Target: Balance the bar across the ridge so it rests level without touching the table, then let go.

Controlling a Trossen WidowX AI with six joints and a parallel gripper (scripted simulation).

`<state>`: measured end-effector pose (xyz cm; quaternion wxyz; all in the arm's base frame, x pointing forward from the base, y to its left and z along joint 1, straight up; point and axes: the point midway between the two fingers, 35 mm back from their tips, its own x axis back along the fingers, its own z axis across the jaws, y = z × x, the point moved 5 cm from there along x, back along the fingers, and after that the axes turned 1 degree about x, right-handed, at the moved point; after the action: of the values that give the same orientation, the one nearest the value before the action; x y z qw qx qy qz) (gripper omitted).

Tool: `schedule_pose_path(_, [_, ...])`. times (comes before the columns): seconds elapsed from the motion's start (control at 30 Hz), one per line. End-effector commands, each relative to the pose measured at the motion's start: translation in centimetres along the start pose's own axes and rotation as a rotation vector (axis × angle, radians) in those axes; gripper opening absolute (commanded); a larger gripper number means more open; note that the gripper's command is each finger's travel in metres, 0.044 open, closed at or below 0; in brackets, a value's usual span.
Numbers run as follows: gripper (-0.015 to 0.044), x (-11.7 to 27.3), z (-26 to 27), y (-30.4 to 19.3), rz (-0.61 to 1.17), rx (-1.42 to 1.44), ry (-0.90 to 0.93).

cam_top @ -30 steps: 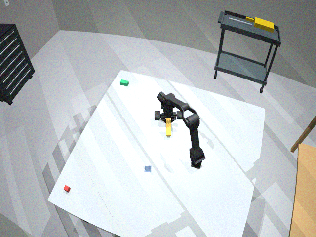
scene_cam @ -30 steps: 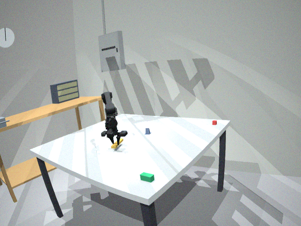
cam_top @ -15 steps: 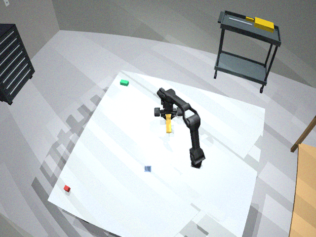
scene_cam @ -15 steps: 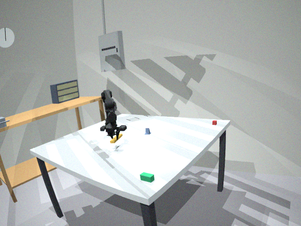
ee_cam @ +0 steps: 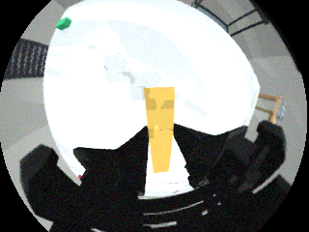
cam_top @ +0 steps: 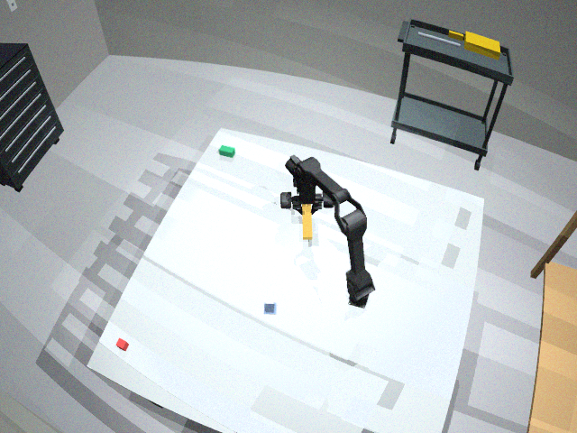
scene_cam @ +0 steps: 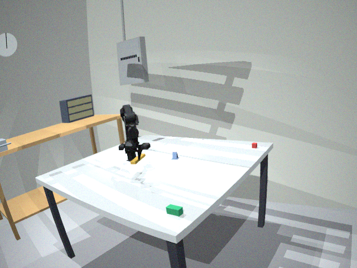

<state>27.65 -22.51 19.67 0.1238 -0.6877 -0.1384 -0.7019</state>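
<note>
- Clamping the yellow bar between its fingertips, the end effector points down over the surface.
- The bar is well apart from the small blue ridge; whether it touches the surface, I cannot tell.
- A green block and a red cube sit near separate corners.

A green block and red cube sit near different table corners
</note>
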Motion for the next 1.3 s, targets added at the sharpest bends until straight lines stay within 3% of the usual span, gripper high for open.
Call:
schedule_pose_path(0.0, [0.0,0.2,1.0,-0.8,-0.001,0.002,-0.001])
schedule_pose_path(1.27, [0.0,0.4,10.6,-12.3,0.009,-0.025,0.007])
